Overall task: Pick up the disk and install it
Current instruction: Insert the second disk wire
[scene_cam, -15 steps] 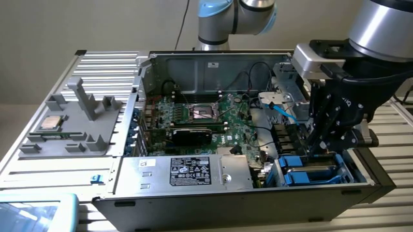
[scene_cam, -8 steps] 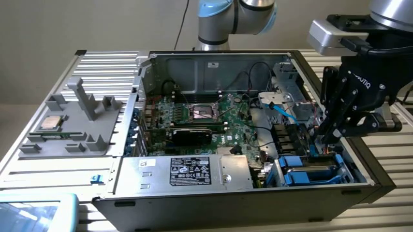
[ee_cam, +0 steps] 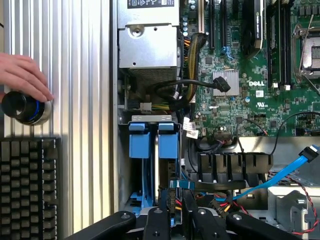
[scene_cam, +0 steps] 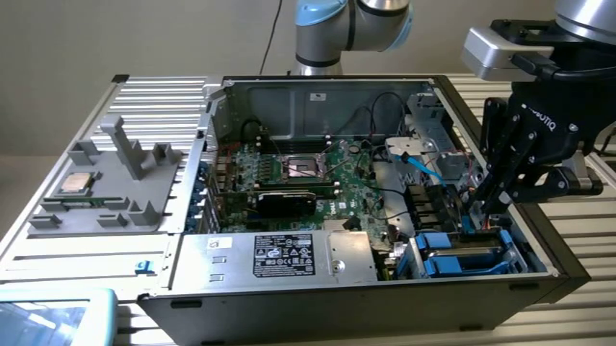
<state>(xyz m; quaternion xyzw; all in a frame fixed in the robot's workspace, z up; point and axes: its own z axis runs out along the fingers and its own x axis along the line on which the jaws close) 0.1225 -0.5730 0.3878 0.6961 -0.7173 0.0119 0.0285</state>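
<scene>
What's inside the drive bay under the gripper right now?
The drive bay holds two blue-framed carriers standing side by side. The gripper is down at the bay's end, over a blue-edged piece. Whether that is the disk is hidden by the fingers, as is the bay floor.

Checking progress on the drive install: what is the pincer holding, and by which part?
The pincer is down at the drive bay of the open computer case, against a blue-framed part. Whether it grips anything cannot be told.
</scene>
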